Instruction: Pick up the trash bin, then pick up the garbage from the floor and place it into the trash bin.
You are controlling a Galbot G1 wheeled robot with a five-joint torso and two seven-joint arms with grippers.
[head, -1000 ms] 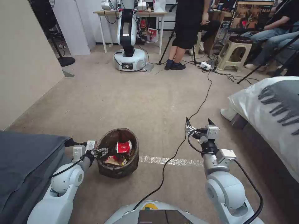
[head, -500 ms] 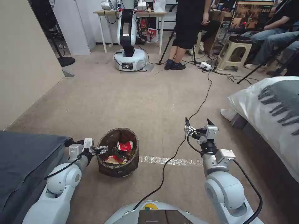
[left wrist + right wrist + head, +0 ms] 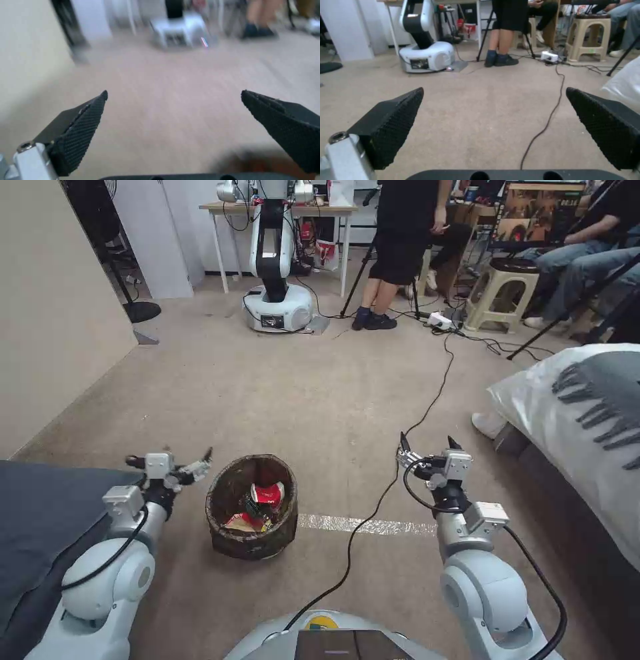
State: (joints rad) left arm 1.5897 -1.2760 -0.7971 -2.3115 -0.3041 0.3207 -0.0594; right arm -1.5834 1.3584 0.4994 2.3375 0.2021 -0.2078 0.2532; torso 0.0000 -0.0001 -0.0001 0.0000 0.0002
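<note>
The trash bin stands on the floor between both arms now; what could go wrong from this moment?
1. The left tool hangs open just beside the trash bin; a sideways swing could tip it and spill the garbage.
2. A black cable runs across the floor between the bin and the open right tool; the arm or the base might snag it.
3. The bin's rim looks smooth, so a grip there may slip.

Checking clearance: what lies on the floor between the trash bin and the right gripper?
In the head view, a black cable crosses bare carpet between the trash bin and the right gripper.
</note>
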